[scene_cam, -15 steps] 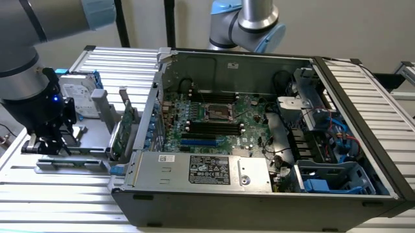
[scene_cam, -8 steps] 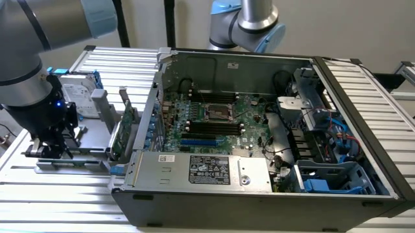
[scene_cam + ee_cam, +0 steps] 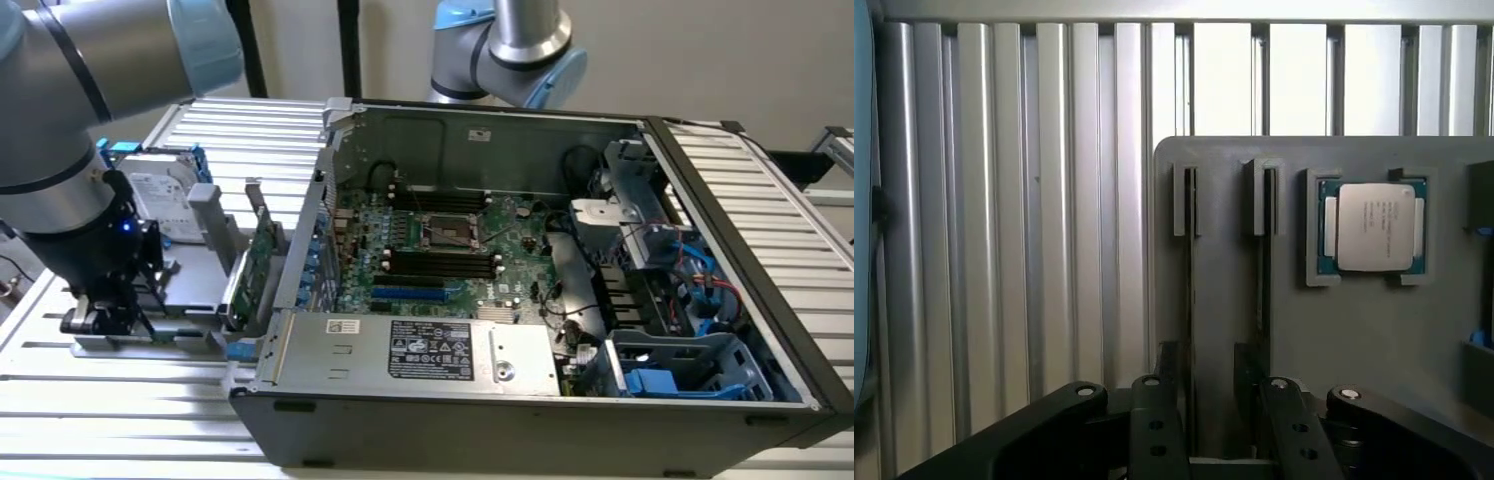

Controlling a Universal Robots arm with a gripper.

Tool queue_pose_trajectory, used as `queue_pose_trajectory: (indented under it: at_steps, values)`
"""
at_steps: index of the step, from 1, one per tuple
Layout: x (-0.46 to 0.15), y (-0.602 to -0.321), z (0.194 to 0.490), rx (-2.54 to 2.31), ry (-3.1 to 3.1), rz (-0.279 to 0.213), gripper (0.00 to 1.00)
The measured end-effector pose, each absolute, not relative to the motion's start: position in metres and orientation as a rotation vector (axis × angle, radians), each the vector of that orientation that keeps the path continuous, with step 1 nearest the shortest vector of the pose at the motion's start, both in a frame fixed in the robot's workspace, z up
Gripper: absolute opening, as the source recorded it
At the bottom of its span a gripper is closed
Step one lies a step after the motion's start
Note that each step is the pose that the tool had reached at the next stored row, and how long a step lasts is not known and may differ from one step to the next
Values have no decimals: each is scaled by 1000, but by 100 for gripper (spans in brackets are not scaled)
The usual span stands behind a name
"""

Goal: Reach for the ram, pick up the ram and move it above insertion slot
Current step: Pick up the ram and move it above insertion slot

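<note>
Wrist view shows the released hand (image 3: pixel 1219 390) above a gray holder (image 3: pixel 1374 340); exterior view, the insertion slot (image 3: pixel 441 262).

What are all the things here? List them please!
table: one, silver, under everything
computer case: one, dark grey, open, on the table
motherboard: one, green, inside the case
insertion slots: several, black, on the motherboard
holder: one, grey, beside the case
hard drive: one, silver with blue rails, in the holder
expansion card: one, green, upright in the holder
processor chip: one, silver, in a holder pocket
ram: two thin dark edges, in holder grooves
gripper: one, black, open, over the ram grooves
</note>
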State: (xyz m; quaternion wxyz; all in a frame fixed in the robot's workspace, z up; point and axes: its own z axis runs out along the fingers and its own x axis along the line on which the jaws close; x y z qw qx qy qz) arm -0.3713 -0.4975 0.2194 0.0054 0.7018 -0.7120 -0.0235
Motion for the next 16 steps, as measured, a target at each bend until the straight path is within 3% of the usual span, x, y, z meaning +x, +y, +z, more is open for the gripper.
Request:
queue_pose_trajectory:
  at_steps: [16]
  values:
    - [-377, -497, 198, 2214, -2212, -74, 36]
